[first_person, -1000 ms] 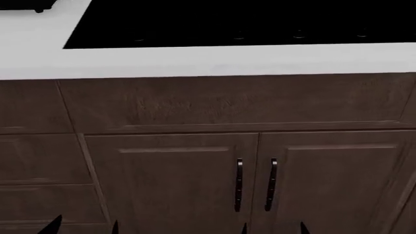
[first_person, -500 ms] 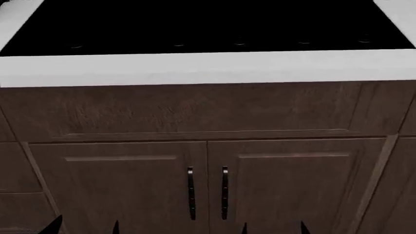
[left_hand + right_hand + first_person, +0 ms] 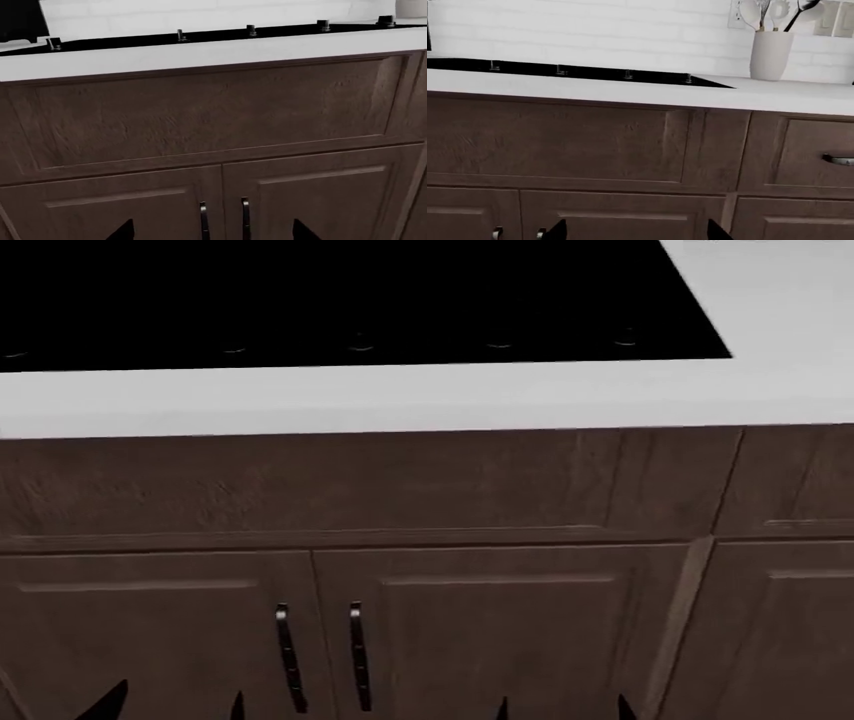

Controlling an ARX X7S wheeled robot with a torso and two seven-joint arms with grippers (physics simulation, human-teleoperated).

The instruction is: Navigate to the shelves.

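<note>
The robot faced dark cabinets under a white counter filling the frame; no shelves showed, so navigation seemed unfinished. Both grippers held nothing; fingertips apart.

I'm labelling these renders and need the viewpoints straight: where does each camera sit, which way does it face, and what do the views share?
Head view: on the robot's head, looking forward and down at the black cooktop and white counter; dark end effector tips poke up at the bottom edge.
Left wrist view: on the left arm, low, facing the cabinet doors; two fingertips show.
Right wrist view: on the right arm, low, facing the cabinets, with a utensil holder on the counter.
Shared: all three show the cooktop, counter and door handles.
</note>
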